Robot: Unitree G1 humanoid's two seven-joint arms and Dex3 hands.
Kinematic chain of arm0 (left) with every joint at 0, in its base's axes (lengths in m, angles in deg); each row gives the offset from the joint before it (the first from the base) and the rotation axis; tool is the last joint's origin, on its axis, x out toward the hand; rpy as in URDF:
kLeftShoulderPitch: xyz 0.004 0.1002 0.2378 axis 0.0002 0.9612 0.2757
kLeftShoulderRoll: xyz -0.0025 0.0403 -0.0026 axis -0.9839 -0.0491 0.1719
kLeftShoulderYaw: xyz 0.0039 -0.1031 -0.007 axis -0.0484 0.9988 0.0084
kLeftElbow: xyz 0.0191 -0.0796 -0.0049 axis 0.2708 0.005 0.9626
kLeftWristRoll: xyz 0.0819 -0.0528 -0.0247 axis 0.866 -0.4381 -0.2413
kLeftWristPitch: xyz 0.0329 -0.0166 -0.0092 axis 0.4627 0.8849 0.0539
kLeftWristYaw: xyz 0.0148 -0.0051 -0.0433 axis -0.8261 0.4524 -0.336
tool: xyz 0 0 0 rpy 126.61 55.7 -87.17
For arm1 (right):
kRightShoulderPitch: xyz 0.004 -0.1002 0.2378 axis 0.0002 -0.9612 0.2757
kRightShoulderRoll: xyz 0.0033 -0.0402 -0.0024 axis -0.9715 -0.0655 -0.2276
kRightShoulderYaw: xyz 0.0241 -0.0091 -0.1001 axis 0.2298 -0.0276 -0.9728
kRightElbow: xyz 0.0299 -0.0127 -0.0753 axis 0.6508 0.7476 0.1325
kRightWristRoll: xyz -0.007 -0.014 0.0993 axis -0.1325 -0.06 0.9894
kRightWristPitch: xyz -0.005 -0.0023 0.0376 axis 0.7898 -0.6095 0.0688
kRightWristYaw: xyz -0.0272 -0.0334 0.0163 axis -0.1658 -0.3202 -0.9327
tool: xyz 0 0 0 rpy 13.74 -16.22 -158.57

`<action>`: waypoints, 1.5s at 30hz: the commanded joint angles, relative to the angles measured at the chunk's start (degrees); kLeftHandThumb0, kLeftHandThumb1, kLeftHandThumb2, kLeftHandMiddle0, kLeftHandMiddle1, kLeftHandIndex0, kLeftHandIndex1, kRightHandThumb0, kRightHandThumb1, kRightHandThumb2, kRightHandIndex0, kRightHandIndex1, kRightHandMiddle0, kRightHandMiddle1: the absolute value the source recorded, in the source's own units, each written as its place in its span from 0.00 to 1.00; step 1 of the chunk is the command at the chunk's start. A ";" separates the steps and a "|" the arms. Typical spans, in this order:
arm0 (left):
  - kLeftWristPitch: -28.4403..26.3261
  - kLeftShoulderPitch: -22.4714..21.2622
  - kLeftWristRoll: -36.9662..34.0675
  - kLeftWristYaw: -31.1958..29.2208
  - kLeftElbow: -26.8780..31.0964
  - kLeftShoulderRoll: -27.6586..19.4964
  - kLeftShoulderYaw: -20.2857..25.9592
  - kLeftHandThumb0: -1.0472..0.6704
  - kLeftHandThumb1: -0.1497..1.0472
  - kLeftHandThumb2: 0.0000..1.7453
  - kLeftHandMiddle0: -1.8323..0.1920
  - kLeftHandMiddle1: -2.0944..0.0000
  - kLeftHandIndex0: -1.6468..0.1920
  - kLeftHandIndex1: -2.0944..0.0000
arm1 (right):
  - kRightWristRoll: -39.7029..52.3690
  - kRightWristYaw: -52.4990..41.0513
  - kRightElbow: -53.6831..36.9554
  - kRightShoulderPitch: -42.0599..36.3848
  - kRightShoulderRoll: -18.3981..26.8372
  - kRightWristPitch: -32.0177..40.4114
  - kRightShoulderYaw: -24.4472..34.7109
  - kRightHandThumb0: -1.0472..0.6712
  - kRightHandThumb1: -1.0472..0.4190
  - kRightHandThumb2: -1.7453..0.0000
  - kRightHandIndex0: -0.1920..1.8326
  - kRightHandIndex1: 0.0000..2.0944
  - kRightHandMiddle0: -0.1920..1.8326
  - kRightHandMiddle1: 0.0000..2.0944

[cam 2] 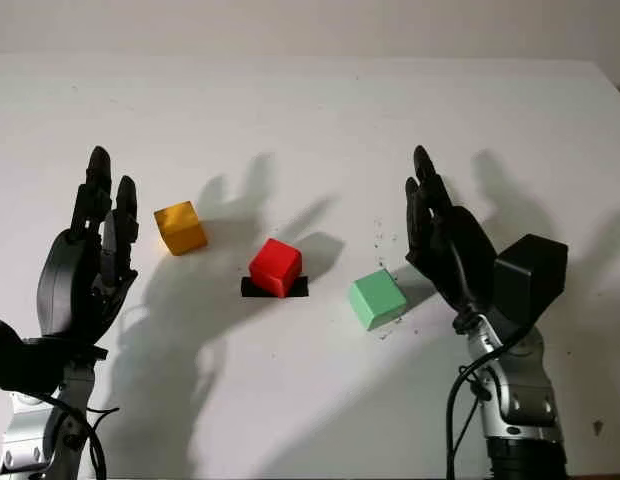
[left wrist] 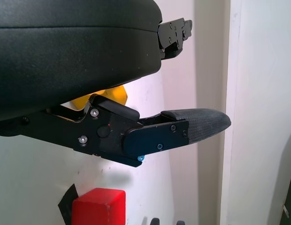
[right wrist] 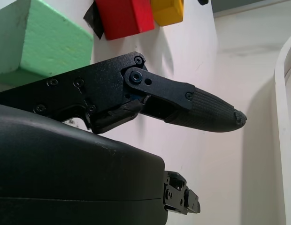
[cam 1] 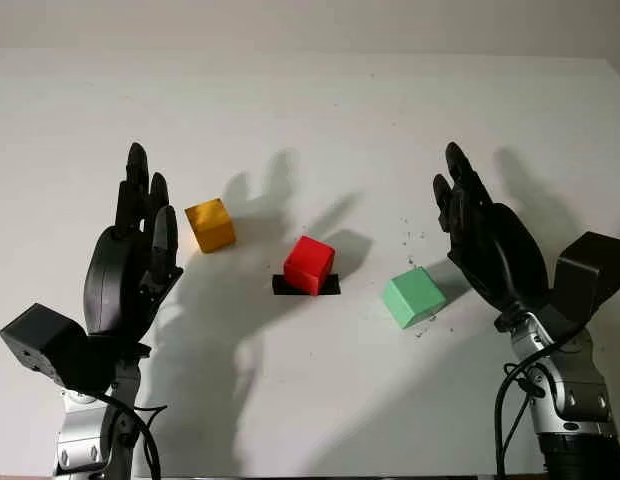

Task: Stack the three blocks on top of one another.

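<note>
Sitting apart on the white bench (cam 1: 320,400), all three blocks show that no stacking has begun: the small yellow cube (cam 1: 210,224) lies toward the left, the red cube (cam 1: 309,265) sits in the middle on a strip of black tape (cam 1: 306,287), and the pale green cube (cam 1: 414,297) lies toward the right, none touching another. The black left hand (cam 1: 130,255) is raised just beside the yellow cube, open and holding nothing; the black right hand (cam 1: 485,240) is raised just beside the green cube, likewise open and holding nothing. Every step is left, as I judge it: two picks and two placements. In the left wrist view the yellow cube is mostly hidden behind the hand's shell, and the red cube is cut off at the picture's edge.
</note>
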 commanded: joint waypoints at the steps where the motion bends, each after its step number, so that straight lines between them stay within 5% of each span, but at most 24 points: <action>1: 0.19 -0.13 1.07 0.33 0.19 -0.91 0.04 0.20 1.00 0.35 1.00 1.00 1.00 1.00 | 0.20 0.31 -1.58 -1.14 -1.09 -0.05 -0.36 0.13 0.00 0.52 0.00 0.00 0.00 0.00; 11: -3.00 -1.44 10.77 5.38 3.32 -5.50 0.56 0.18 1.00 0.25 0.99 0.98 0.98 0.98 | -0.72 1.66 -2.58 -2.49 -2.96 -1.12 -0.16 0.14 0.00 0.52 0.00 0.00 0.00 0.00; 15: -7.78 -3.14 29.46 14.24 6.43 -9.45 -0.64 0.19 1.00 0.24 0.90 0.96 0.90 0.96 | -0.34 1.63 -2.13 -2.76 -3.04 -2.10 0.58 0.15 0.00 0.52 0.00 0.00 0.00 0.00; 17: -12.18 -4.28 37.92 18.28 8.25 -10.03 -1.43 0.23 1.00 0.19 0.78 0.96 0.80 0.94 | -0.19 1.58 -1.87 -2.73 -3.04 -2.51 0.88 0.14 0.00 0.52 0.00 0.00 0.00 0.00; 20: -16.98 -7.03 48.66 19.83 8.65 -13.52 -3.20 0.22 1.00 0.15 0.72 0.96 0.71 0.92 | 0.07 1.63 -1.50 -2.66 -3.09 -3.33 1.34 0.14 0.00 0.53 0.00 0.00 0.00 0.00; 29: -29.52 -16.25 60.18 -3.03 11.21 -26.30 -9.29 0.08 1.00 0.10 0.82 0.99 0.74 0.96 | 0.34 3.07 -2.68 -2.30 -2.63 -1.61 2.29 0.14 0.00 0.53 0.00 0.00 0.00 0.00; 38: -30.57 -20.75 66.01 -14.37 10.87 -29.64 -15.49 0.04 1.00 0.13 0.87 0.99 0.75 0.97 | 1.58 4.51 -2.47 -1.45 -3.17 -2.38 3.81 0.15 0.00 0.55 0.00 0.00 0.00 0.00; 45: -28.67 -20.70 66.47 -16.79 11.59 -30.02 -16.74 0.00 1.00 0.16 0.90 0.98 0.78 0.98 | 1.36 5.09 -3.16 -1.84 -3.24 -1.27 3.26 0.17 0.00 0.55 0.00 0.00 0.00 0.00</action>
